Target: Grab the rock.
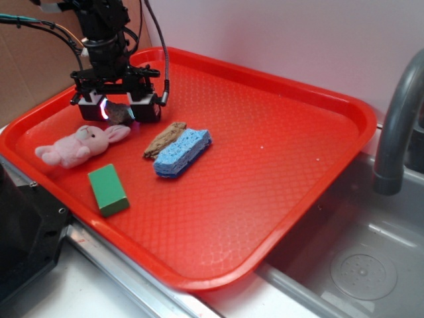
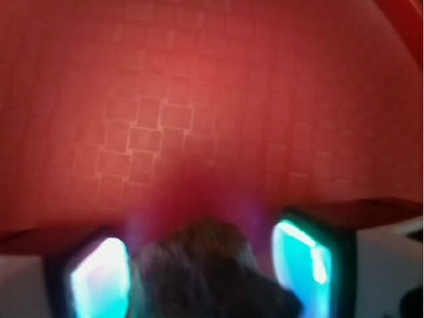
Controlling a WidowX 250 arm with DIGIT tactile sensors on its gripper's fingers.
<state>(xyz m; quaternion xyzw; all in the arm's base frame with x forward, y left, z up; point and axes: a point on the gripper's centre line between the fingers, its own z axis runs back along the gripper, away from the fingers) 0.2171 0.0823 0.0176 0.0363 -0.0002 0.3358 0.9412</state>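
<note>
Red tray (image 1: pixel 278 165) sits beside a sink, and from the exterior view the pincer (image 1: pixel 119 111) is down at the tray's back-left corner, clamped on the rock (image 1: pixel 119 114). Pink bunny (image 1: pixel 79 146), green block (image 1: pixel 107 189), blue sponge (image 1: pixel 183 152) and a bark-like piece (image 1: pixel 164 139) lie nearby. Wrist view's blurry, but the rock (image 2: pixel 205 271) sits snug between the glowing fingers (image 2: pixel 99 278), tray (image 2: pixel 212 99) right below.
</note>
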